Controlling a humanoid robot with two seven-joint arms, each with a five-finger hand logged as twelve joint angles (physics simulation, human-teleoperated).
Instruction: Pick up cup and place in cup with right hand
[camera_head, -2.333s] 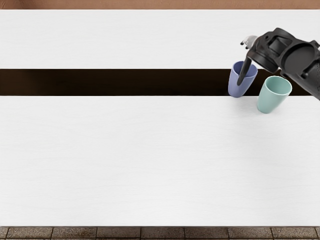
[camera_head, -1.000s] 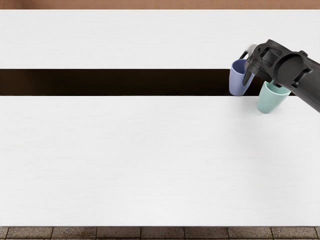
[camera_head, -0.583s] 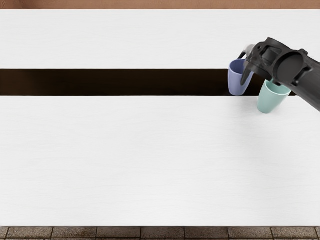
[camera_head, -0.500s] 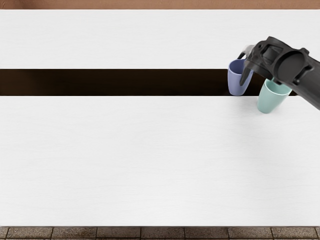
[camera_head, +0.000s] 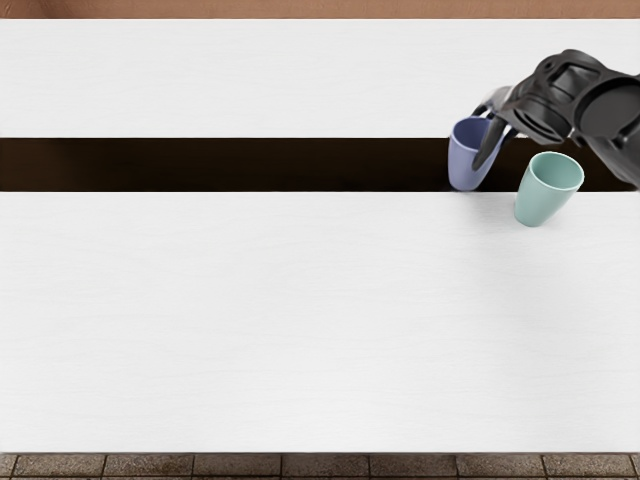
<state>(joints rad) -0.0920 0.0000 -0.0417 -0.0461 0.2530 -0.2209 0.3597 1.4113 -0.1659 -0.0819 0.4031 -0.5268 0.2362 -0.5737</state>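
Head view: the right hand (camera_head: 532, 112) reaches in from the right, its arm (camera_head: 610, 112) cut off by the picture's edge. It is at the blue cup (camera_head: 464, 168), with a dark part of the hand crossing in front of the cup's right side and a paler part half hidden behind the rim. How far open the hand is, and whether it has hold of the cup, cannot be told from this angle — the palm side is turned away and its own bulk covers it.

The blue cup is upright, mouth up, its foot by the near edge of the dark band (camera_head: 220, 165); whether it touches the surface there is hard to make out. The green cup (camera_head: 544, 192) stands upright just beside it, to the right and nearer the viewer, apart from it. Both rims show, the blue one partly covered by the hand.

The white table (camera_head: 250, 310) runs out of the picture on both sides — brown tiles (camera_head: 325, 465) show only as a strip along the bottom.
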